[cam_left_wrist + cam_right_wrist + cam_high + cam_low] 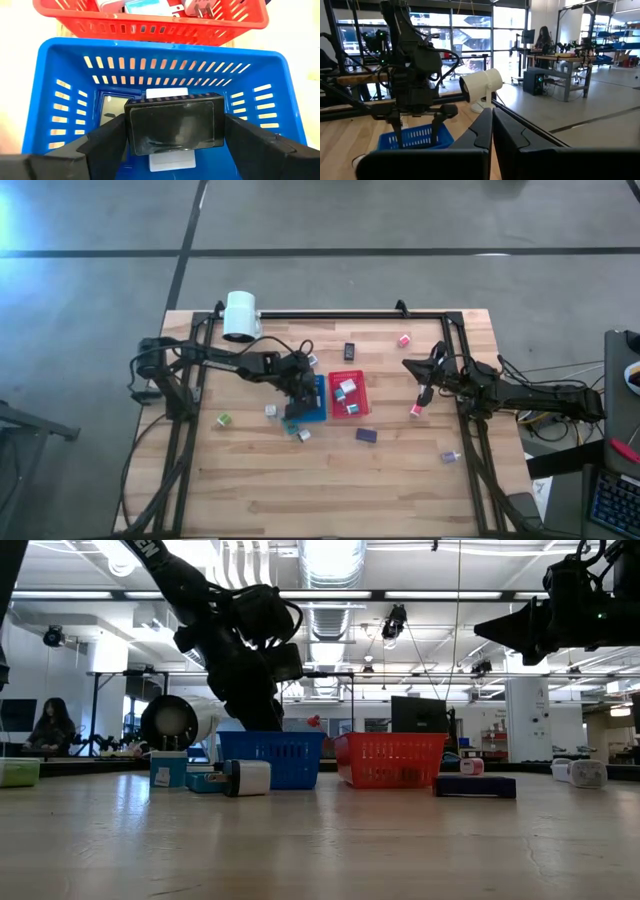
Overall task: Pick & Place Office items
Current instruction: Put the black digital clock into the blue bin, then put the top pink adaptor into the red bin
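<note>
My left gripper (297, 406) (175, 150) points down into the blue basket (318, 395) (55, 85), open, with a black block (175, 122) between its fingers. The block lies over a white item (167, 93) on the basket's floor. Beside it stands the red basket (362, 385) (150, 22) with several items inside. Loose office items lie on the table: a green one (224, 420), a white one (270, 410), a black one (349, 351), pink ones (404, 339) (416, 410) and a dark blue block (366, 436). My right gripper (408, 365) (492, 125) hangs shut and level at the right. My left gripper comes from above, slanting down into the blue basket, one finger (107, 137) at each short end (131, 125) of the black block. The block lies level, low inside the basket. I cannot tell whether the fingers touch it.
A white lamp head (240, 315) stands at the table's far left, behind the baskets. A black frame rail (330, 313) runs along the far edge. Another small item (450, 457) lies at the near right. Bare wood lies along the near edge (320, 500).
</note>
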